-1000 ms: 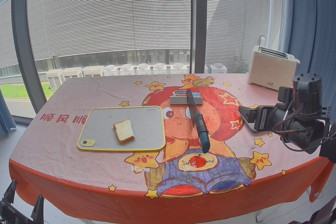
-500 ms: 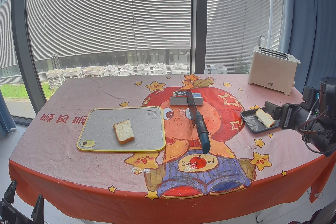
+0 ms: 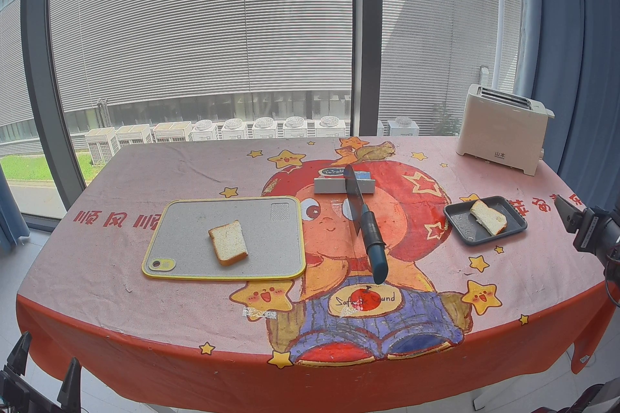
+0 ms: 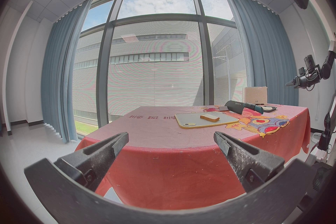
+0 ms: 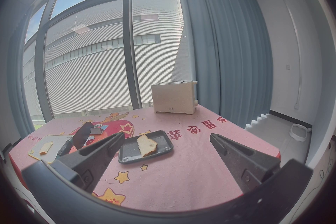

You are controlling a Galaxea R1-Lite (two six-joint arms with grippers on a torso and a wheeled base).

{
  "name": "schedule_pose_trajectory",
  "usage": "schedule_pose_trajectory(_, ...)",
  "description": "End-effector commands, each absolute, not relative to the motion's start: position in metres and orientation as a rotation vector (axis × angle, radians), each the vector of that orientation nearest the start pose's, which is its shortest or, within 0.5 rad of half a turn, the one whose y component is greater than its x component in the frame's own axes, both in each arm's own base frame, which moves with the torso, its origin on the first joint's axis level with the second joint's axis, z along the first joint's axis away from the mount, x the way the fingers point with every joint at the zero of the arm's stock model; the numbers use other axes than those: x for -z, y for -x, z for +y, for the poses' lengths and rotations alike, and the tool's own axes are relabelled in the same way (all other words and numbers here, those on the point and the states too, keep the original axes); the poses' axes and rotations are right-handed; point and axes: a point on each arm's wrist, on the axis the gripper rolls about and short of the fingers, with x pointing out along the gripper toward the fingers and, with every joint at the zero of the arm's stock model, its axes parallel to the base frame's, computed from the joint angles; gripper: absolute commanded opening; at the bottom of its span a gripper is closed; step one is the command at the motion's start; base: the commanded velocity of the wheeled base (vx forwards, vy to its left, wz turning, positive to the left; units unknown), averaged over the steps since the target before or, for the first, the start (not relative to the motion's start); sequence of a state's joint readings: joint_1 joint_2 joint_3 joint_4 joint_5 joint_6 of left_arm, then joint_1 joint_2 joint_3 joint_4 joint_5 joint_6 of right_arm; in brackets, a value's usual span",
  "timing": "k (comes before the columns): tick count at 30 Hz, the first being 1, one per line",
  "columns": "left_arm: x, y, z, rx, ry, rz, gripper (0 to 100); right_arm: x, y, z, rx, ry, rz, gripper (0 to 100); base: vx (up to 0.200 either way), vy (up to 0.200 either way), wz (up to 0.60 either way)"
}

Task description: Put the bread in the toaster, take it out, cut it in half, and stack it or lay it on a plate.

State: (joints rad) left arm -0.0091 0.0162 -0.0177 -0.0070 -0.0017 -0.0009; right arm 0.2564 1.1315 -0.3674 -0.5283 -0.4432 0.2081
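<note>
Your right tool hangs wide open and empty off the counter's right edge, near the dark plate where one bread half lies. The other half rests on the cutting board, with the knife beside it and the toaster behind; your left tool gapes wide, low before the counter

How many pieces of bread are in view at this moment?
2. One piece lies on the cutting board, the other in the dark tray near the toaster. The toaster's slots can't be seen into.
</note>
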Motion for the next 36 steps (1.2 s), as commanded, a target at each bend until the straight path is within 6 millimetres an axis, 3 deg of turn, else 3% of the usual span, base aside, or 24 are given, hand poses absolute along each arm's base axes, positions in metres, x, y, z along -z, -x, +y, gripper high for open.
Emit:
schedule_pose_trajectory(1,-0.076,0.023,0.000,0.011,0.002,-0.006,100,-0.185,-0.119,0.015,0.240,-0.136,0.128,100,0.000,0.000,0.00)
schedule_pose_trajectory(5,-0.076,0.023,0.000,0.012,0.000,-0.008,100,-0.187,-0.113,0.009,0.269,-0.115,0.107,100,0.000,0.000,0.00)
schedule_pose_trajectory(25,-0.076,0.023,0.000,0.011,0.002,-0.008,100,-0.161,-0.039,-0.001,0.081,-0.097,-0.071,100,0.000,0.000,0.00)
schedule_pose_trajectory(36,-0.076,0.023,0.000,0.012,0.000,-0.008,100,-0.160,-0.015,-0.001,0.059,-0.058,-0.120,100,0.000,0.000,0.00)
